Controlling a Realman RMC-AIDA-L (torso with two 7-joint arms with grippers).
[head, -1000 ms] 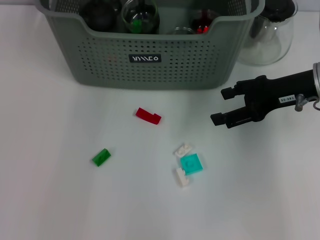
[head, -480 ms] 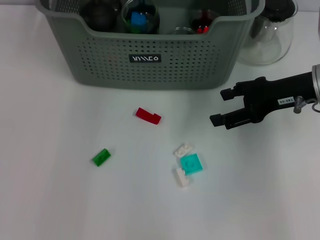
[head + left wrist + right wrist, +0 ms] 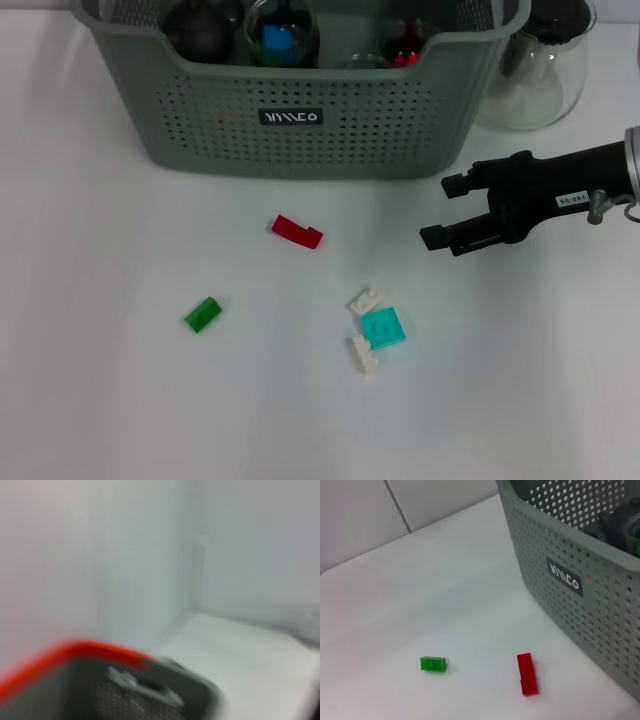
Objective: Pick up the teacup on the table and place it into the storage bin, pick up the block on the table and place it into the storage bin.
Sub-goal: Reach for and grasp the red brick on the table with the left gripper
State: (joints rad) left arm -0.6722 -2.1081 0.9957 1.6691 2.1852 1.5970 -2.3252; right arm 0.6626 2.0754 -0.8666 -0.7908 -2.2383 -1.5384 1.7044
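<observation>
black and matte, the right gripper (image 3: pixel 443 212) reached in from the right side of the head view, its two fingers (image 3: pixel 456 184) spread apart with nothing between them and touching nothing, poised above the white surface (image 3: pixel 120 400) just in front of the storage bin's right corner. the storage bin (image 3: pixel 300 120) stood at the far edge of the surface, grey-green with perforated walls and a small black label; inside it sat dark rounded glassware, one piece showing a blue bit and another something red, too crowded to tell which was a teacup. a clear glass carafe (image 3: pixel 535 70) stood just beside the bin on its right. five loose blocks lay on the surface in front of the bin: one red block (image 3: pixel 296 231) nearest the bin, one green block (image 3: pixel 203 315) off to the left and well apart from the others, and a tight cluster of one teal block (image 3: pixel 383 328) with two white blocks (image 3: pixel 365 298) touching it, one beyond it and one nearer. the cluster lay below and left of the open fingers, with no object between them. the left gripper was not seen; its wrist view gave only a blur of pale wall and a grey, red-rimmed container.
</observation>
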